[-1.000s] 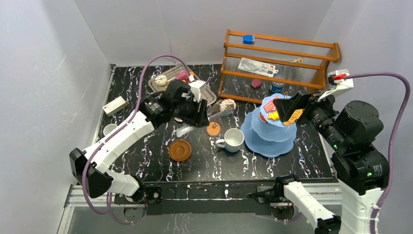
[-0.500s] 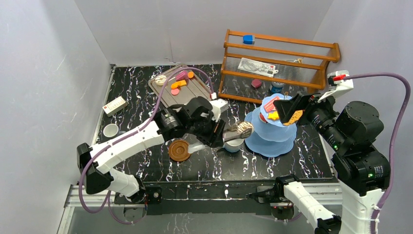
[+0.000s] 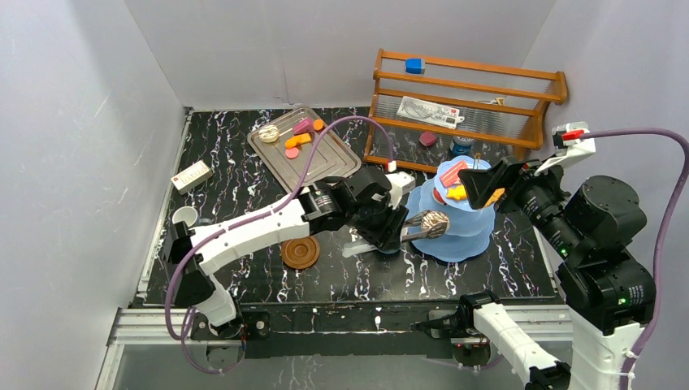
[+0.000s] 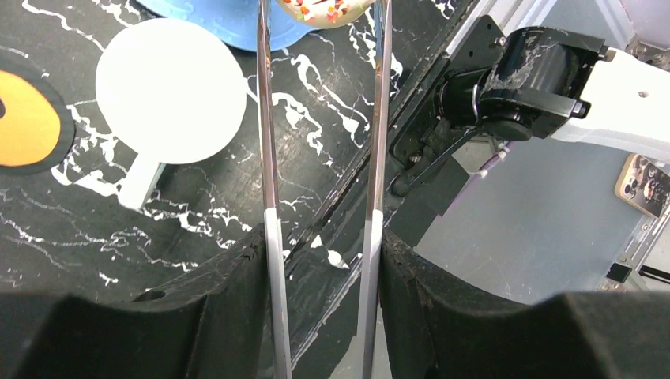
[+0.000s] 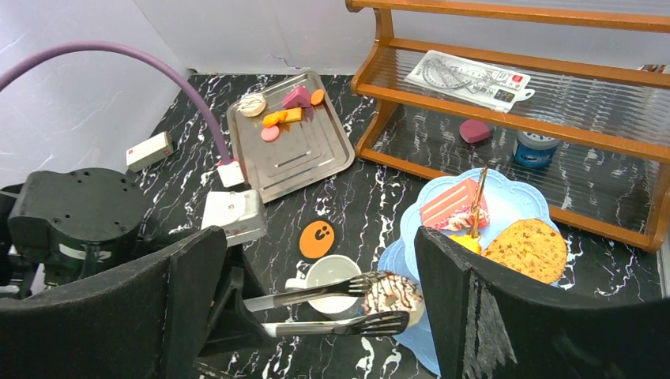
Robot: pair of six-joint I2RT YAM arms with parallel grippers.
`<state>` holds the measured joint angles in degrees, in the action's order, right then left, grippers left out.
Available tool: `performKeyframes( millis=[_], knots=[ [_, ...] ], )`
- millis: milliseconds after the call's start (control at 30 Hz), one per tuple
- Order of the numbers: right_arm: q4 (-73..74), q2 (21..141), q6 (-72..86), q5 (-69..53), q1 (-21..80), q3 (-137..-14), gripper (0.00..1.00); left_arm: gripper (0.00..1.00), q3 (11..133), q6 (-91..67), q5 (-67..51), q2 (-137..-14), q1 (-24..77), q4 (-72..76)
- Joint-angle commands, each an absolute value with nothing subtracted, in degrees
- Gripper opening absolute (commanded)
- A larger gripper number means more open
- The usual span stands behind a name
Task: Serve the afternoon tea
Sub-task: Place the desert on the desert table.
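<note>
Well ahead of left claw (image 4: 322,251), tight on tongs (image 5: 379,322), donut (image 5: 393,294) between their tips; right claw (image 5: 316,260) agape.

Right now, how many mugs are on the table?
2. A white mug stands beside the blue stand; a second mug sits near the table's left edge, partly behind the left arm. More may be hidden.

I work in a robot lab cell, not a real tearoom. Plain white panel walls (image 3: 73,122) box in a black marble-patterned tabletop (image 3: 260,280). A bare aluminium rail (image 3: 134,327) runs along the near edge, and a purple cable (image 3: 634,132) loops about in the open. The food is only play food: toy pastries (image 3: 297,140) on a metal tray (image 3: 325,158), near a wooden rack (image 3: 471,85) of odd bits.
</note>
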<state>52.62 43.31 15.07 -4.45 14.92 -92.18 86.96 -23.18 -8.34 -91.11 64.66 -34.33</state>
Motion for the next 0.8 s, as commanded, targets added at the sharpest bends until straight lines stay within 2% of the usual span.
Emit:
performKeyframes(
  millis=[0, 767],
  knots=[
    [50.22, 42.73, 15.63, -4.48, 14.88, -93.54, 0.99, 0.34, 91.65, -22.39, -7.92, -92.26, 65.89, -31.19],
    [48.78, 42.36, 16.25, -5.72, 14.9, -92.94, 0.99, 0.34, 98.79, -21.03, -6.45, -103.82, 68.15, -23.5]
  ],
)
